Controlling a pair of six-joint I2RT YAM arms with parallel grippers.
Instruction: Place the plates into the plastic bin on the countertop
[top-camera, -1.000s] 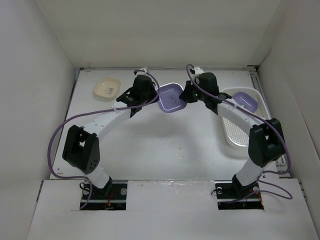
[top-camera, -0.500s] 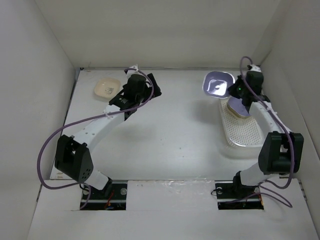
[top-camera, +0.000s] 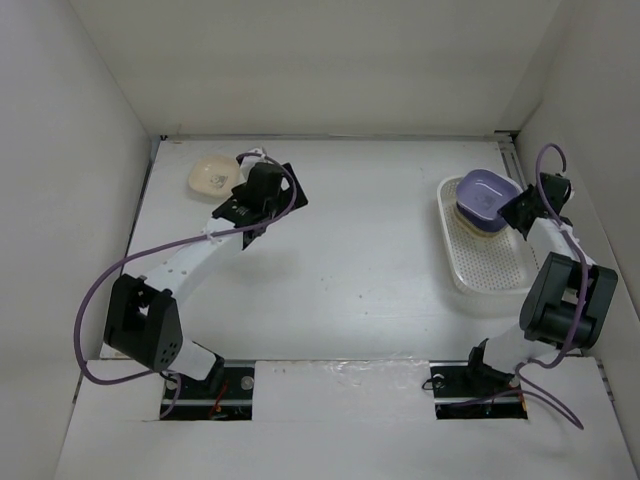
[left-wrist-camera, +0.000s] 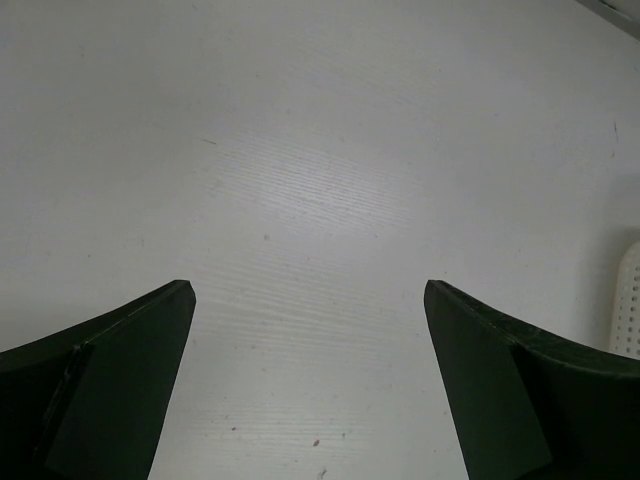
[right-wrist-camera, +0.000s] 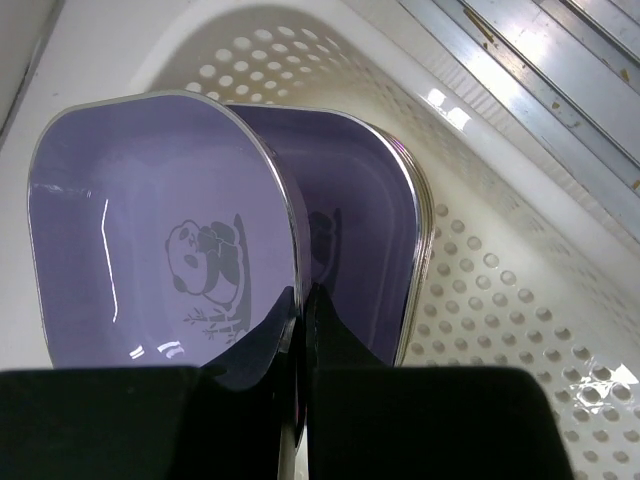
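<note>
Purple plate (right-wrist-camera: 150, 230), rim pinched by right fingers (right-wrist-camera: 345, 350), tilts over stacked purple plate (right-wrist-camera: 365, 220) just beyond them inside plastic bin (right-wrist-camera: 490, 300); left fingers (left-wrist-camera: 100, 400) gape empty, cream plate (top-camera: 213, 176) nearby on bench (top-camera: 350, 260).

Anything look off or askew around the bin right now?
Nothing spilled or damaged. The held purple plate sits tilted over the stack in the plastic bin, rim pinched by the right gripper, not nested yet. A cream plate lies outside the bin at the far left.
</note>
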